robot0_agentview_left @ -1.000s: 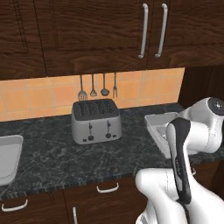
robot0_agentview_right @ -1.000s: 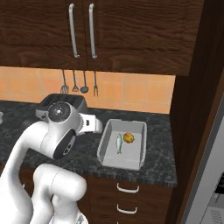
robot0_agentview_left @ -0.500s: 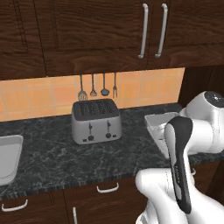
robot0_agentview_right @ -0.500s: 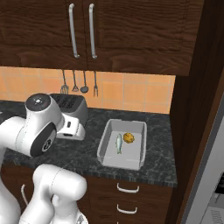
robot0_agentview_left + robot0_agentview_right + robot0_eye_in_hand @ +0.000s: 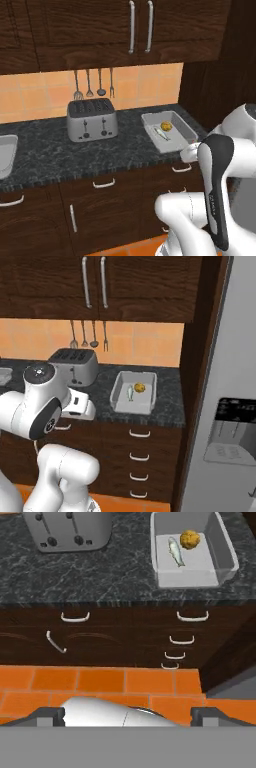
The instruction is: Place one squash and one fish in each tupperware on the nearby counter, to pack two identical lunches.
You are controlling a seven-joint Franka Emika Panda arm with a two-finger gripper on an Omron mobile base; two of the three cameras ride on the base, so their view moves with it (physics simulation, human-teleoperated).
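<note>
On the black speckled counter (image 5: 125, 147) a grey-white tupperware (image 5: 186, 130) holds one yellow-orange squash (image 5: 166, 126) and one slim pale fish (image 5: 161, 133). The right base view shows this tupperware (image 5: 117, 392) with its squash (image 5: 139, 387) and fish (image 5: 130, 392). A second tupperware (image 5: 5, 155) lies at the counter's far left edge. My gripper (image 5: 128, 713) is open and empty, held low in front of the drawers. From there the hand view shows the tupperware (image 5: 226, 554), the squash (image 5: 189, 539) and the fish (image 5: 175, 551).
A silver toaster (image 5: 92, 120) stands mid-counter under hanging utensils (image 5: 92, 82). Dark drawers with curved silver handles (image 5: 192, 617) sit below the counter. A grey fridge (image 5: 225, 406) stands to the right behind a tall wood panel. The floor is orange tile (image 5: 100, 682).
The whole picture has shifted, so the camera has moved: the filled tray now sits further left in the left base view. The arm has swung back from that tray. The jaws stay open.
</note>
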